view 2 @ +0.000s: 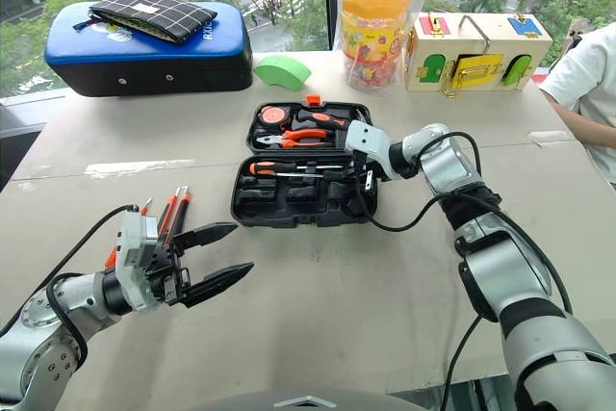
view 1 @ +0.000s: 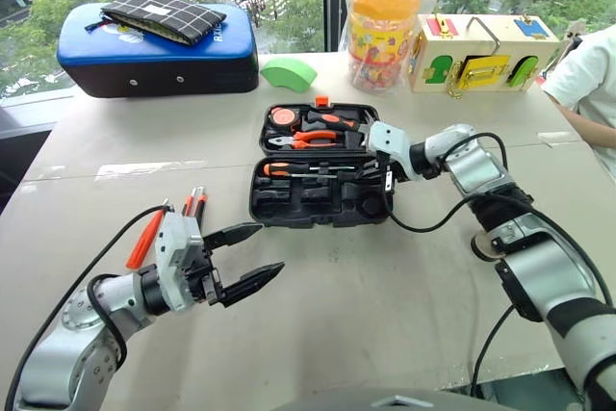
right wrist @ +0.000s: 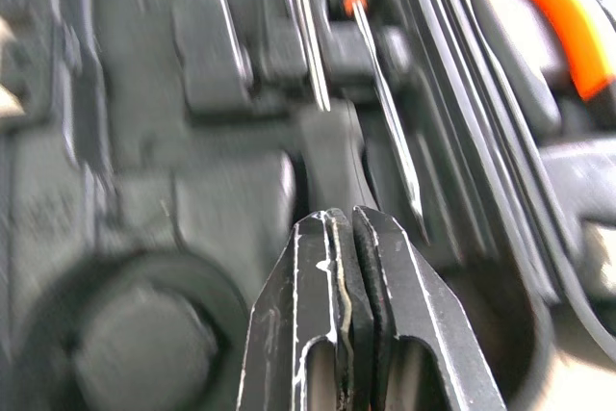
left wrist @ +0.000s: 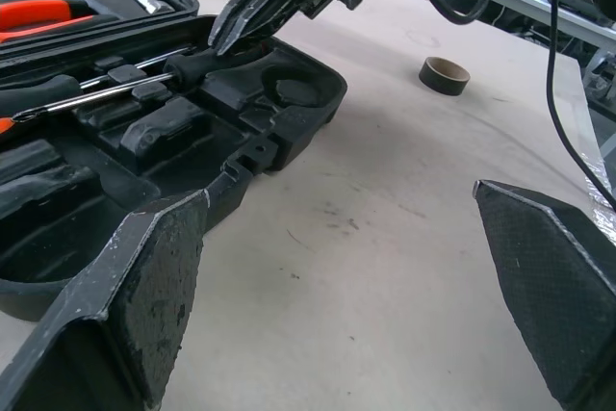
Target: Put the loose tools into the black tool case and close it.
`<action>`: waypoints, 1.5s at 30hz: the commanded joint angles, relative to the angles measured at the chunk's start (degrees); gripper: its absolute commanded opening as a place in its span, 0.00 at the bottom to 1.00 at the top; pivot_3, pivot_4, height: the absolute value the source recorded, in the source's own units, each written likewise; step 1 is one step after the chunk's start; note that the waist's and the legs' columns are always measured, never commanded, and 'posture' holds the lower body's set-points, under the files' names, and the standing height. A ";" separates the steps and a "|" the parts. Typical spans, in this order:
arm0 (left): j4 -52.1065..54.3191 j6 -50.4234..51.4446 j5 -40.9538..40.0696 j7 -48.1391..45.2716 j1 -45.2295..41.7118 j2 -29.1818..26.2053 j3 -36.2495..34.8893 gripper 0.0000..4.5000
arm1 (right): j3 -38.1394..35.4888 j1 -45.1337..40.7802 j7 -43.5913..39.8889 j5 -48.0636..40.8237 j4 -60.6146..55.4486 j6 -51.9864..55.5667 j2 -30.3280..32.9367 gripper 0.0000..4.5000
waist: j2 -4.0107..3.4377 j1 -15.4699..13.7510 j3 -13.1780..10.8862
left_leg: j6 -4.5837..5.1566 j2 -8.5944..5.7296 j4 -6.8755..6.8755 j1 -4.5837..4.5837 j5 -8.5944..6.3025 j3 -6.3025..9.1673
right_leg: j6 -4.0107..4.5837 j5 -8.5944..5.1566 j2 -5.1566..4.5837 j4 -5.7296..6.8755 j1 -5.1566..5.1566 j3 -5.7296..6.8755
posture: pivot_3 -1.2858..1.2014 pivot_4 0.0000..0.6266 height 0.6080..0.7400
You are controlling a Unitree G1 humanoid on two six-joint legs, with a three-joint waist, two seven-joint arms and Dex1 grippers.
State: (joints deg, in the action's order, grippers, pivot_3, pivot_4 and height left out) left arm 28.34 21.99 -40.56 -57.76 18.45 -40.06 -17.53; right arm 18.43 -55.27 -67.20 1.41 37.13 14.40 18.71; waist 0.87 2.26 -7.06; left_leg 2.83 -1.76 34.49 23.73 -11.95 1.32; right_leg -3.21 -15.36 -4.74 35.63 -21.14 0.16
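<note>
The black tool case point(view 1: 289, 207) lies open mid-table, with a screwdriver point(view 1: 306, 168) resting in its near half. My right gripper point(view 1: 369, 161) is shut and empty, its tips just above the recesses at the case's right end; its wrist view shows the fingers point(right wrist: 318, 267) pressed together over a screwdriver handle point(right wrist: 385, 122). My left gripper point(view 1: 269, 247) hangs open and empty over the table, in front of and to the left of the case. Behind it lie loose tools: slim orange-and-black screwdrivers point(view 1: 194, 204) and an orange one point(view 1: 146, 238), partly hidden. A small dark tape roll point(left wrist: 445, 74) sits on the table to the right of the case.
The case's far half holds pliers point(view 1: 308, 139), a hammer and a round tape measure point(view 1: 283, 117). At the back stand a blue-topped case point(view 1: 159, 50), a green block point(view 1: 289, 72), an orange-lidded jar point(view 1: 382, 31) and a wooden latch box point(view 1: 481, 50). A person's sleeve point(view 1: 587, 74) shows at far right.
</note>
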 commanded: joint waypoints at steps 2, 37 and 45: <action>2.74 -0.83 -0.43 1.26 0.71 0.26 -1.80 1.00 | -4.31 0.21 3.53 -2.66 -1.56 1.87 -1.00 0.01 | 0.00 -0.19 0.00 | 0.00 -0.01 -0.01 0.00 0.00 0.01 | 0.00 0.00 -0.01 0.00 0.00 0.01 | 0.52 0.24 1.00; -13.06 11.60 8.81 35.18 -8.64 4.67 -12.54 1.00 | -14.65 39.03 8.49 -29.02 -62.18 10.68 12.37 0.98 | 0.37 -2.05 0.15 | -0.01 -0.01 -0.04 0.01 -0.03 -0.17 | 0.06 -0.03 -0.29 -0.13 -0.02 0.14 | 0.52 0.24 1.00; -25.64 10.60 11.55 27.88 -14.58 -2.47 -11.93 1.00 | -15.91 44.14 12.80 -30.12 -67.63 11.56 13.69 0.98 | 0.38 -2.55 0.15 | -0.01 0.03 -0.11 0.07 -0.03 -0.20 | 0.05 -0.03 -0.30 -0.14 -0.13 0.17 | 0.52 0.24 1.00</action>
State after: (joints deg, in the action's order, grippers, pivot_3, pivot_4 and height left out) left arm 3.56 33.46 -29.38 -27.99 4.42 -41.11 -28.78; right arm 4.26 -11.43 -54.98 -27.58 -27.91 26.64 31.73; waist 1.25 -0.28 -6.91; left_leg 2.82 -1.75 34.38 23.80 -11.98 1.10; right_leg -3.16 -15.39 -5.06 35.48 -21.27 0.32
